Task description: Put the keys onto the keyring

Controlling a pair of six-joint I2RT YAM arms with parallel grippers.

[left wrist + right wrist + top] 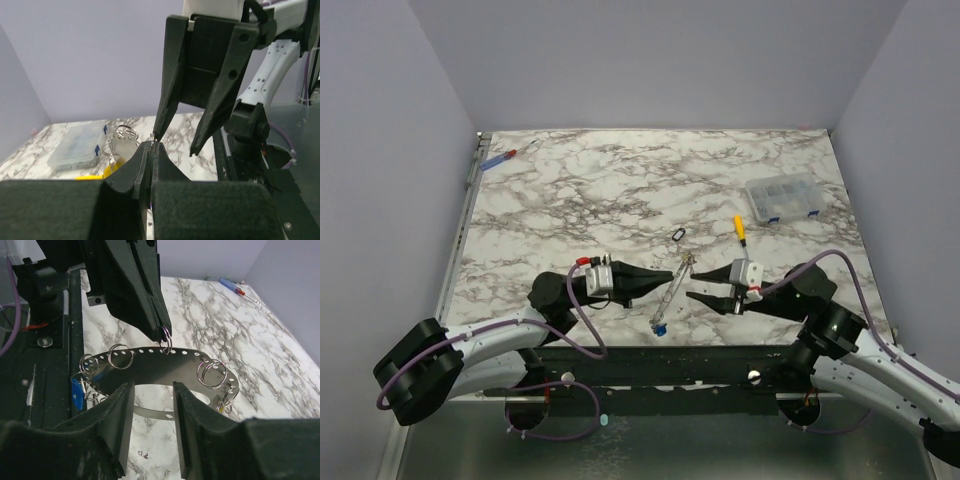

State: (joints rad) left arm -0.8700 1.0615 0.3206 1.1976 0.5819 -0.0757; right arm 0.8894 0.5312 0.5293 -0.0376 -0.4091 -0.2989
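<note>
The keyring is a flat, perforated silver loop hung with several small split rings. It is held above the table, near the front edge in the top view. My left gripper is shut on one split ring at the loop's upper band, and thin wire shows at its pinched tips. A blue-capped key hangs at one end and a yellow-capped key at the other. My right gripper is open, its fingers standing just short of the loop. It faces the left gripper closely.
A clear compartment box sits at the right. A yellow-handled screwdriver lies just beyond my right gripper. A small dark oval ring lies mid-table. A red-and-blue screwdriver lies in the far left corner.
</note>
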